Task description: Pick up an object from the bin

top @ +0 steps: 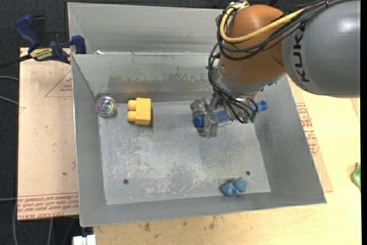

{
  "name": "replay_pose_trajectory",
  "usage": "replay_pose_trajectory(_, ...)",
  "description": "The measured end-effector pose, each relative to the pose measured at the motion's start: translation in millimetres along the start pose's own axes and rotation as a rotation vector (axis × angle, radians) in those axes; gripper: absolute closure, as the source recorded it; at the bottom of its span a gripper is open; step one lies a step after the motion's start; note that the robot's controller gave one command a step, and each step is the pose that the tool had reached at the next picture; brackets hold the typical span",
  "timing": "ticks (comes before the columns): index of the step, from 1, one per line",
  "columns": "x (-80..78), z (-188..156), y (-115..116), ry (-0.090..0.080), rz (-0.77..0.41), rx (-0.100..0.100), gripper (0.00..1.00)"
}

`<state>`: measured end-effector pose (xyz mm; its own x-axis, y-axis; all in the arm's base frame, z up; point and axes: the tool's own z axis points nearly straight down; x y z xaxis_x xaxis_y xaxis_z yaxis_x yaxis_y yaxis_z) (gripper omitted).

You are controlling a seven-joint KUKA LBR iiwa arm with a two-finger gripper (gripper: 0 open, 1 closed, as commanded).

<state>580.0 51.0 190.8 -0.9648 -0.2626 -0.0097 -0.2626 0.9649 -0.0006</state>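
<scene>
My gripper [207, 122] hangs below the orange wrist cover, low over the bin floor right of centre toward the back. A yellow toy brick [139, 111] lies on the floor to its left, well apart from it. Further left, in the back left corner, rests a small shiny iridescent ball [105, 105]. A blue crumpled lump [234, 186] lies near the front wall, below and a little right of the gripper. A small blue bit shows at the gripper's left side; I cannot tell whether it is a loose thing or part of the gripper.
The arm with its orange cover and cables comes in from the right and hides the bin's back right corner. Bare floor stretches across the middle and front left of the bin.
</scene>
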Motion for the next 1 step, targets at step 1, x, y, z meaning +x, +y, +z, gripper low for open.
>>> replay_pose_trajectory(1, 28.0, -106.5, 12.5, 0.000, -0.007, 0.000, 1.00)
